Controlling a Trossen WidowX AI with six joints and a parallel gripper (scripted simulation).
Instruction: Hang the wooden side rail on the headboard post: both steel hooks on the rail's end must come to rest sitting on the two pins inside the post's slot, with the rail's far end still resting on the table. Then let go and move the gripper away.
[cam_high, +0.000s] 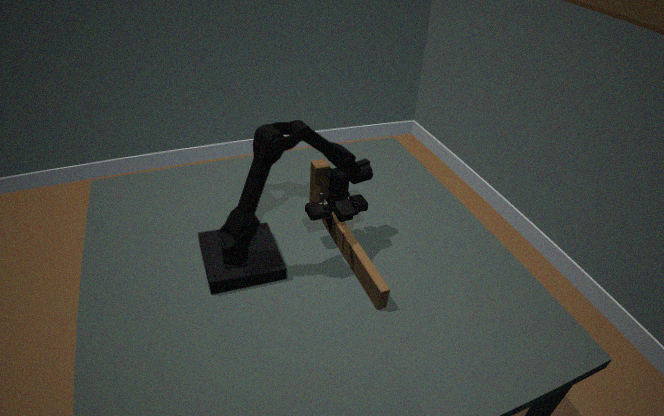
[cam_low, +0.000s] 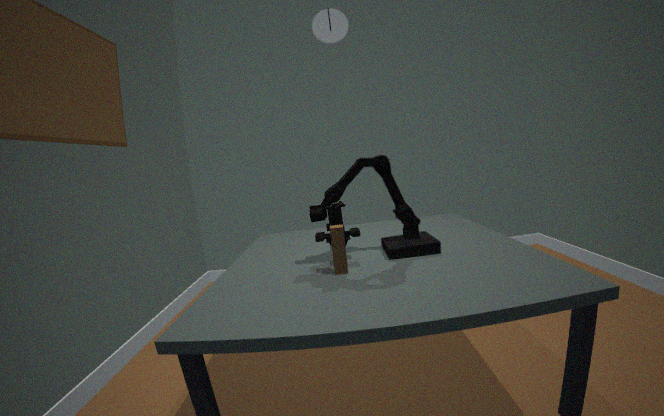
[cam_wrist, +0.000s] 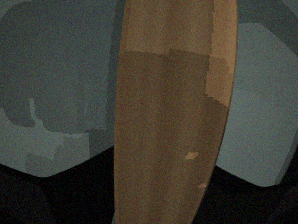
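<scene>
Black links form my single arm, which stands on a square black base (cam_high: 272, 274) (cam_low: 411, 251) on the grey-green table (cam_high: 200, 360) (cam_low: 400, 315). From the base, the lower link rises with a lean toward the work; at the elbow, high above the table, the arm bends and the forearm slopes down to the wrist. Below the wrist my gripper (cam_high: 336, 212) (cam_low: 338, 239) (cam_wrist: 150, 151) points downward, near the headboard post, its two finger carriages spread to either side of the rail.

The fingers are partly open, about a third of their span, and closed against the wooden side rail (cam_high: 365, 267) (cam_low: 339, 252) (cam_wrist: 165, 115), which they grip from both sides near its post end. In the wrist view the rail runs lengthwise between the dark finger parts, its wood partly shaded and partly lit; the finger pads themselves I cannot make out.

The rail stands on edge, long and narrow, extending from beneath the gripper away from the post. Its far end is low at the table; whether it touches the surface I cannot tell. The wooden headboard post (cam_high: 319, 181) stands upright just behind the gripper. Hooks, pins and slot are hidden or too small to distinguish, so the seating of the joint cannot be read.
</scene>
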